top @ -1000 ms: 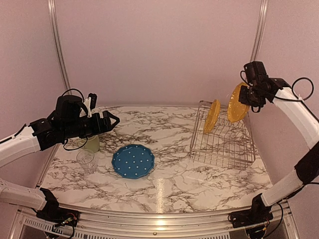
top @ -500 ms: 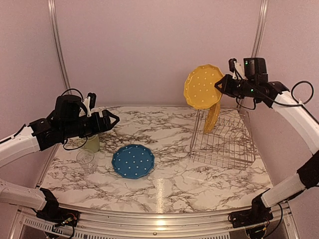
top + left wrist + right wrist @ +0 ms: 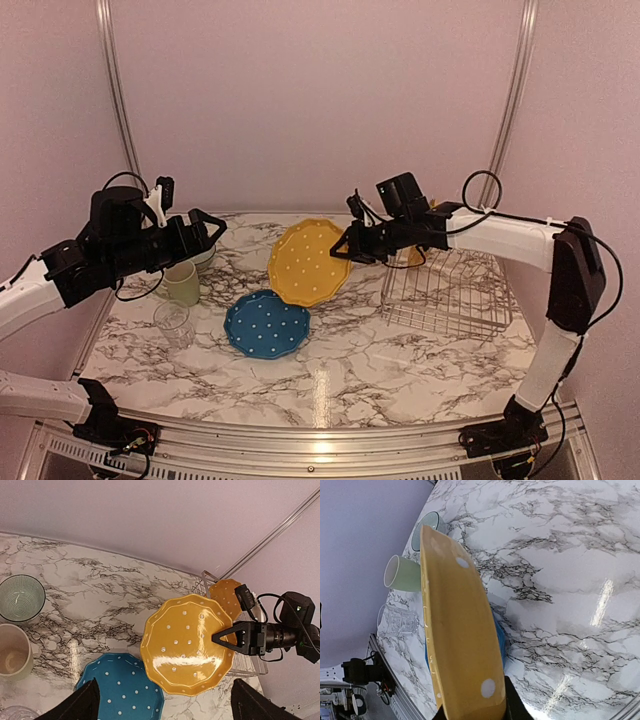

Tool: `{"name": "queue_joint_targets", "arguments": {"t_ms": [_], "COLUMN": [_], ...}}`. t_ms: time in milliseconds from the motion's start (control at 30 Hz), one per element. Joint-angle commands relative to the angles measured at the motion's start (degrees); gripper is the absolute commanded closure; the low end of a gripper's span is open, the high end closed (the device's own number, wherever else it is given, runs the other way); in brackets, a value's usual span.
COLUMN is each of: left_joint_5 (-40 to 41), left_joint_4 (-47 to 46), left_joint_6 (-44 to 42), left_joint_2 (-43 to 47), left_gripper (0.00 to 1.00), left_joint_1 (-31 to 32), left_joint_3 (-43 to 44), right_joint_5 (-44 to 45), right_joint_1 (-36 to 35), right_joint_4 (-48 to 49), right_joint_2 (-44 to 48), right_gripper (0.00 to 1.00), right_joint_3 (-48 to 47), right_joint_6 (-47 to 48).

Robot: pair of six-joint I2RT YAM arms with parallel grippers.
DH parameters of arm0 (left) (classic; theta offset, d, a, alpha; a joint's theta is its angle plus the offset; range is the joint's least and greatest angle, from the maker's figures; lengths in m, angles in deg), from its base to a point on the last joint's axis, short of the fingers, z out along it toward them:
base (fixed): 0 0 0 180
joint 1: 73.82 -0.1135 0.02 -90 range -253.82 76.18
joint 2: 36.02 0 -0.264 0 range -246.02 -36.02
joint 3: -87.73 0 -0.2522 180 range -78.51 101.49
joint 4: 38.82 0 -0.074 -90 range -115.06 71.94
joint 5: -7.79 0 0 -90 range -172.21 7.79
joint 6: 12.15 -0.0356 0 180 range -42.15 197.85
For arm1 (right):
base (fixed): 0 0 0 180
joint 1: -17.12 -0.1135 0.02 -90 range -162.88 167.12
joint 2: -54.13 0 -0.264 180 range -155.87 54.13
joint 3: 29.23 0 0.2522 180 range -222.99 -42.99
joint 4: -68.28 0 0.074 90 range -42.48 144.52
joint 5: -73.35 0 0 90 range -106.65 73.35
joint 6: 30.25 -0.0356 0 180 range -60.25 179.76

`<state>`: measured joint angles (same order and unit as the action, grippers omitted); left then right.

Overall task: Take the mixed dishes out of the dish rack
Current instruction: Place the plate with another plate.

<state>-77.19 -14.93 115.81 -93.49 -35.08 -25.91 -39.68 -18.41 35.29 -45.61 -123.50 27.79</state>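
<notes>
The right gripper (image 3: 346, 246) is clamped on the rim of a yellow plate (image 3: 308, 262) and holds it tilted in the air at mid-frame of the overhead view, its dotted face turned up and toward the camera. The plate's low edge hangs over the far rim of the blue plate (image 3: 266, 325), which lies flat on the marble surface (image 3: 400, 365). Whether the two touch cannot be told. From the right wrist the held plate shows nearly edge-on (glossy orange-yellow, scalloped rim, white dots).

The dish rack (image 3: 450, 295), silver wire with low sides, sits at the right of the frame close to the right wall. A second yellow plate (image 3: 225, 596) stands upright in its far left corner, just behind the right arm.

The left gripper (image 3: 214, 234) hovers at the left with its fingers spread wide apart, holding nothing. Below it, near the surface's left edge, stand a pale green mug (image 3: 183, 285), a clear glass (image 3: 173, 322) and a ribbed pale bowl (image 3: 21, 597), all close together.

Bare marble shows between the blue plate and the rack, and along the whole near edge by the metal rail.
</notes>
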Motion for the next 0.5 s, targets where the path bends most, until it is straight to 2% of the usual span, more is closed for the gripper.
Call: {"name": "queue_joint_targets", "arguments": {"t_ms": [0,133,300,467], "left_joint_5": [0.1,-0.2,-0.4,-0.8], "left_joint_4": [-0.2,-0.2,-0.1,-0.5], "left_joint_6": [0.3,0.2,0.2,0.2], "left_joint_2": [-0.2,-0.5,-0.9,-1.6], "left_gripper": [0.07,0.07,0.07,0.07], "left_joint_1": [0.0,0.0,0.0,0.0], "left_joint_3": [-0.5,-0.3,-0.1,0.0], "right_joint_5": [-8.8,-13.8,-16.2,-19.0], "right_joint_1": [-3.1,-4.3,-4.6,-4.8], "right_joint_4": [13.8,14.9,10.2,10.9], "right_joint_2": [-2.2,-7.1,-12.0,-15.1], "right_gripper": [1.0,1.0,1.0,1.0], "right_joint_3": [-0.6,-1.6,-5.3,-6.6], "right_joint_6": [-5.1,-6.5,-3.7,-3.5]}}
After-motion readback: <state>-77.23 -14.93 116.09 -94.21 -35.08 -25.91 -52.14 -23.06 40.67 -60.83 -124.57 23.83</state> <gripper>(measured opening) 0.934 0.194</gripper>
